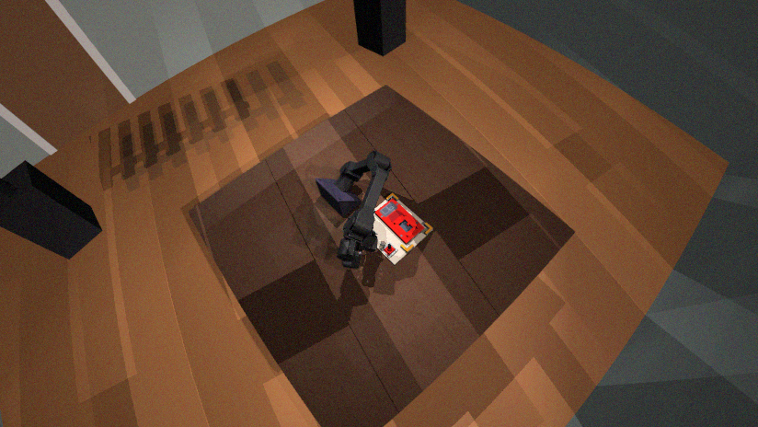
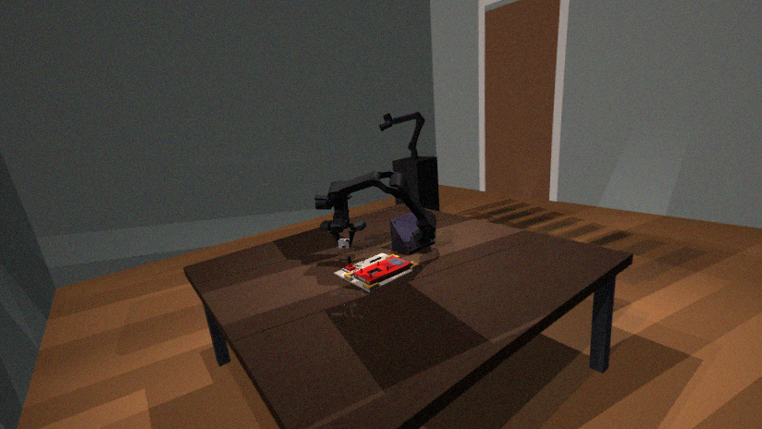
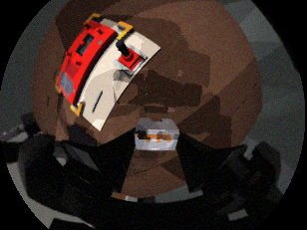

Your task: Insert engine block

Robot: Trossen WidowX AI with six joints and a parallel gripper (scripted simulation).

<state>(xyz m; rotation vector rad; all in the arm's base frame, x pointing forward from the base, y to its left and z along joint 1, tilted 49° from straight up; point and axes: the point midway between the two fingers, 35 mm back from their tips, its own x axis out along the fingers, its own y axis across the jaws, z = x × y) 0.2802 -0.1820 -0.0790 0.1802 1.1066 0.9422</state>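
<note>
The grey-white engine block (image 2: pixel 343 242) (image 3: pixel 155 135) is between the fingertips of my gripper (image 2: pixel 344 244) (image 3: pixel 155 131), which is shut on it. The block is in the air above the table, beside the white board. The arm hides it in the top view. The red car body (image 1: pixel 397 216) (image 2: pixel 387 270) (image 3: pixel 74 70) lies on the white board (image 1: pixel 383 233) (image 3: pixel 107 81), with its dark opening (image 1: pixel 407 225) (image 2: pixel 374 272) (image 3: pixel 86 44) uncovered. The block is off to the side of the car body. The rib and the slot's direction are too small to tell.
A red piece (image 1: pixel 389 249) (image 3: pixel 131 60) with an upright black knob stands on the board between the block and the car body. Yellow corner brackets (image 1: pixel 407 247) (image 3: pixel 125 30) surround the body. A purple wedge-shaped block (image 1: pixel 338 197) (image 2: pixel 405 232) is by the arm's base.
</note>
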